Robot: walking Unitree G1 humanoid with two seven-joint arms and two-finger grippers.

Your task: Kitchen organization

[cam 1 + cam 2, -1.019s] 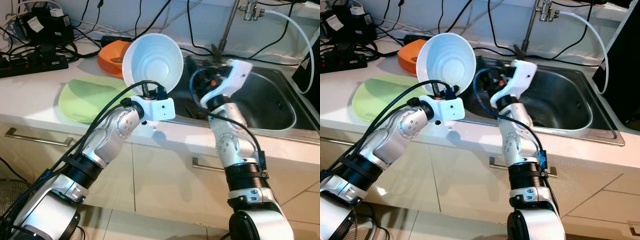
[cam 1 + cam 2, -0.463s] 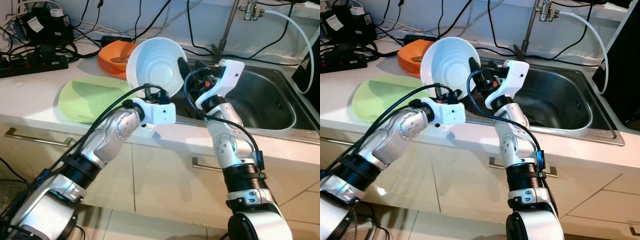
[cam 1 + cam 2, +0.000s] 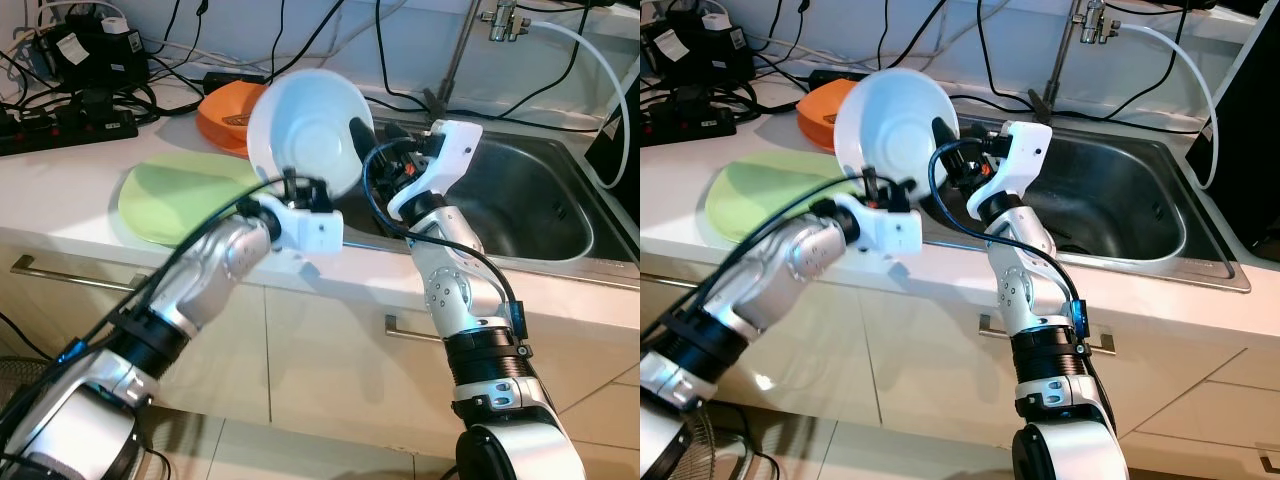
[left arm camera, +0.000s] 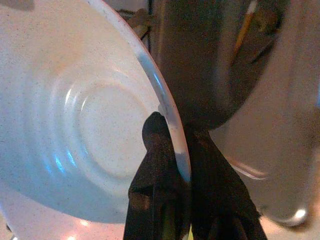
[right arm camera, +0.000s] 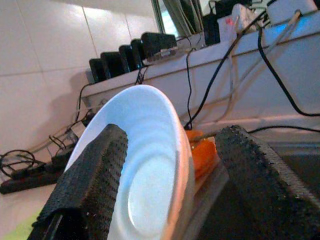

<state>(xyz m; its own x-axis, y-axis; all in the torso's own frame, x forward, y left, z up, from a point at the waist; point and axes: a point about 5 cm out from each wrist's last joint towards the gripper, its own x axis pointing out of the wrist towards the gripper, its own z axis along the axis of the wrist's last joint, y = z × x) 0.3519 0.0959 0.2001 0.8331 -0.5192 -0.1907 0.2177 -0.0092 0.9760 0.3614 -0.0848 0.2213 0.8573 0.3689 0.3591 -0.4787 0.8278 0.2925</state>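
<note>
A white bowl (image 3: 305, 135) is held tilted above the counter's front edge, its hollow facing me. My left gripper (image 3: 298, 188) is shut on its lower rim; in the left wrist view the two black fingers (image 4: 156, 150) pinch the rim (image 4: 172, 135) between them. My right gripper (image 3: 366, 140) is open at the bowl's right side, over the sink's left edge. In the right wrist view its fingers (image 5: 95, 175) stand on either side of the bowl's rim (image 5: 172, 150), one over the hollow and one behind it.
A green plate (image 3: 180, 195) lies on the white counter to the left, with an orange bowl (image 3: 222, 115) behind it. A steel sink (image 3: 530, 205) with a tap (image 3: 495, 20) is to the right. A power strip and cables (image 3: 70, 125) crowd the back.
My right gripper has moved slightly left and now straddles the bowl's right rim. The left arm has tilted the bowl.
</note>
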